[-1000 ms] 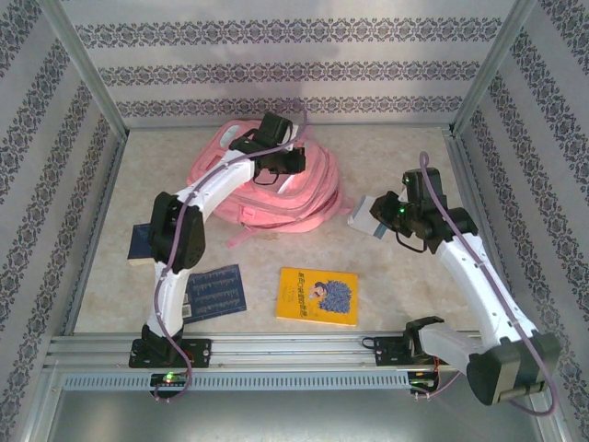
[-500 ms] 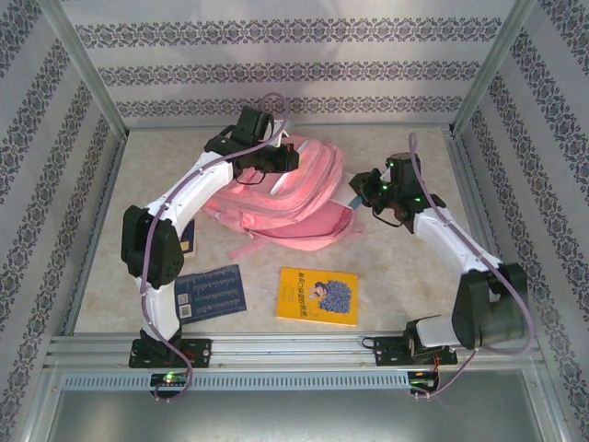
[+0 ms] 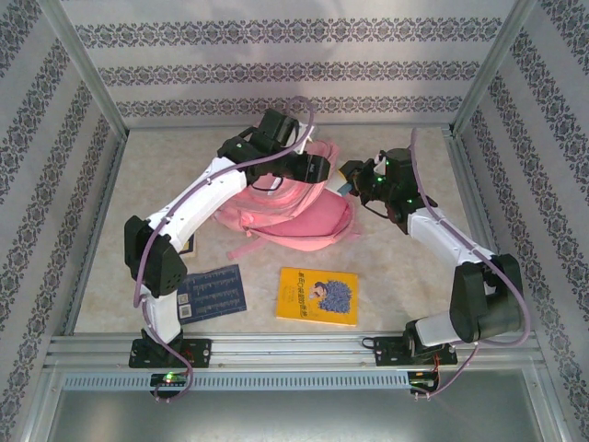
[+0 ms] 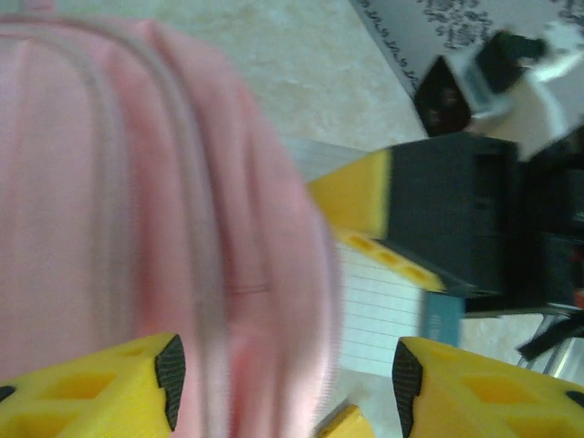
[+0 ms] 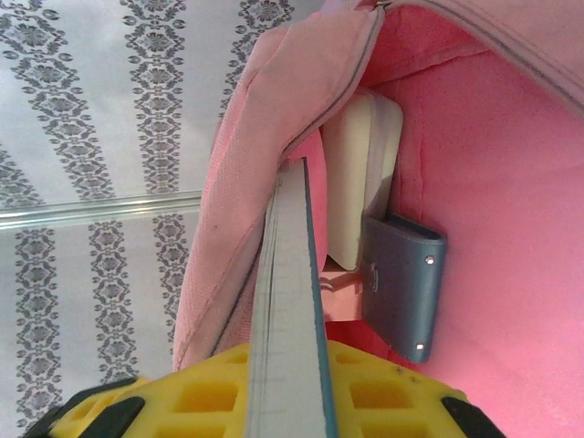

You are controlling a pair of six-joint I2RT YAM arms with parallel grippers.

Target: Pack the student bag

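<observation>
Here the right jaws' book pokes into the open student bag.

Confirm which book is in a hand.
The teal-edged book in the right hand, at the student bag's opening; the yellow book and dark blue book lie on the table.

One student bag. Four books: a yellow book and a blue book in front of the bag, a third book left of it (mostly hidden), a fourth book at its mouth.
</observation>
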